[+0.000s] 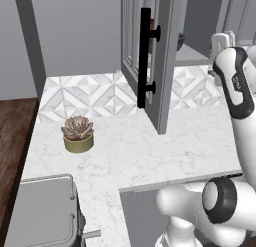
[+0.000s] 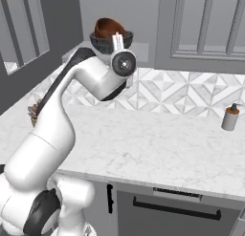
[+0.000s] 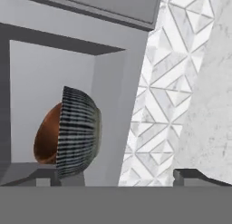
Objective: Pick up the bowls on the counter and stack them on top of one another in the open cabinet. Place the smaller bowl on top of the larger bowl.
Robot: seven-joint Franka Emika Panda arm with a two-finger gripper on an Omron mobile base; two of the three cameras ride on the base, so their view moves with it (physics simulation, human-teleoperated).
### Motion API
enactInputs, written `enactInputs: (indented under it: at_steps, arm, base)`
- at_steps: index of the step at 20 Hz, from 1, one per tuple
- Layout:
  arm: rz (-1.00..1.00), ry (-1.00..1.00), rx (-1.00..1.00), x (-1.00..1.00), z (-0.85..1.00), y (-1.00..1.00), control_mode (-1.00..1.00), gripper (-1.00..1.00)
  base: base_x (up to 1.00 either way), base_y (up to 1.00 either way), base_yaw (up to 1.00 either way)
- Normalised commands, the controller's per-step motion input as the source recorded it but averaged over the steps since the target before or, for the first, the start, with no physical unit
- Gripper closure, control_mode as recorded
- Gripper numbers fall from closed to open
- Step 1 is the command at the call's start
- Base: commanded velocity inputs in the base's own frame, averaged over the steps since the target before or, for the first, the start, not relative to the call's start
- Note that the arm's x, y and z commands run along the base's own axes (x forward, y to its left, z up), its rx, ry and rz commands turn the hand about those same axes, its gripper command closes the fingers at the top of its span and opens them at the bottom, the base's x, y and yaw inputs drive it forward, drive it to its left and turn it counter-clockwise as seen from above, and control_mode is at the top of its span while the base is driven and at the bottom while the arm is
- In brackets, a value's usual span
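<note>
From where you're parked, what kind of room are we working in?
A kitchen, by the look of it: a white marble counter with a patterned tile backsplash, a grey wall cabinet standing open with the two bowls stacked inside, and a soap dispenser by the wall.

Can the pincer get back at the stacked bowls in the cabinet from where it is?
Probably yes: the pincer is open and faces the grey bowl holding the reddish-brown bowl, with nothing between them and the cabinet door swung aside.

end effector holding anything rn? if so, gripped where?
Nothing held. The end effector is open, fingertips wide apart and clear of the stack: the reddish-brown bowl sits nested in the grey bowl inside the cabinet.
</note>
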Motion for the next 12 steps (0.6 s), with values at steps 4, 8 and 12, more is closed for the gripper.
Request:
enactInputs:
  at_steps: [4, 8, 12]
  arm:
    - [0.0, -0.06, -0.03, -1.0, -1.0, -0.56, -1.0, -1.0]
    - [0.0, -0.02, -0.13, -1.0, -1.0, -0.61, -1.0, -1.0]
    - [0.0, 0.09, -0.25, -0.93, -1.0, -0.35, -1.0, -1.0]
  base:
    - [0.0, 0.0, 0.0]
    - [0.0, 0.0, 0.0]
    - [0.0, 0.0, 0.0]
